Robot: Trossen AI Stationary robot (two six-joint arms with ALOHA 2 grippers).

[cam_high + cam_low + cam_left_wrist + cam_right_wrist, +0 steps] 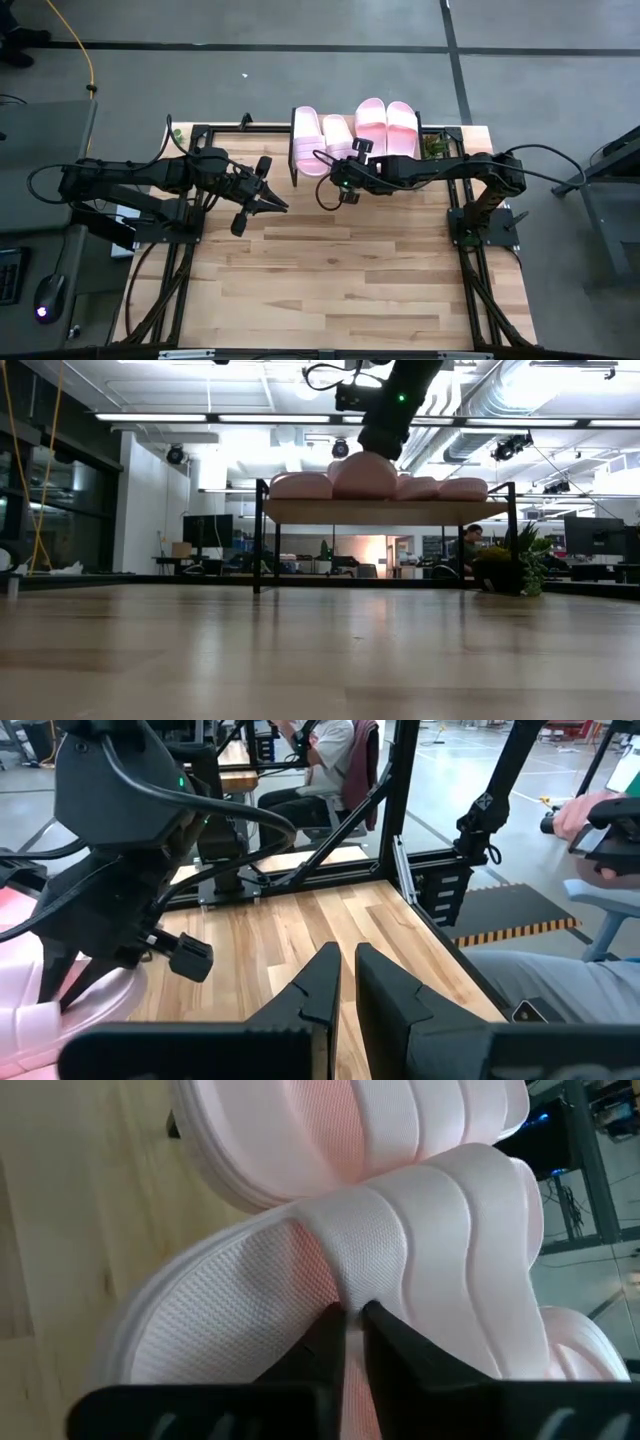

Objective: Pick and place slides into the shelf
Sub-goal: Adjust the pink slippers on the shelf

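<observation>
Four pale pink slides lie side by side on the shelf (390, 510) at the table's far edge: one (306, 140) at the left end, a second (338, 132) beside it, and two (372, 125) (402, 125) to the right. My right gripper (345, 168) reaches in from the right and is shut on the second slide (300, 1280). The left gripper (280, 205) hovers over the tabletop to the left of the shelf's near side, shut and holding nothing (346, 982). My right gripper pinches the second slide's strap band at its edge (365, 1285) between the two fingers. The fingers come from the table's right side, slanting down. In the low view this slide (362, 475) sits on the shelf board, standing a little higher than its neighbours.
A small green plant (433, 148) stands at the shelf's right end. Bare wooden tabletop (330, 280) stretches from the shelf to the near edge. Black frame rails run along both table sides. A seated person (330, 760) and a hand (590, 815) show beyond the table.
</observation>
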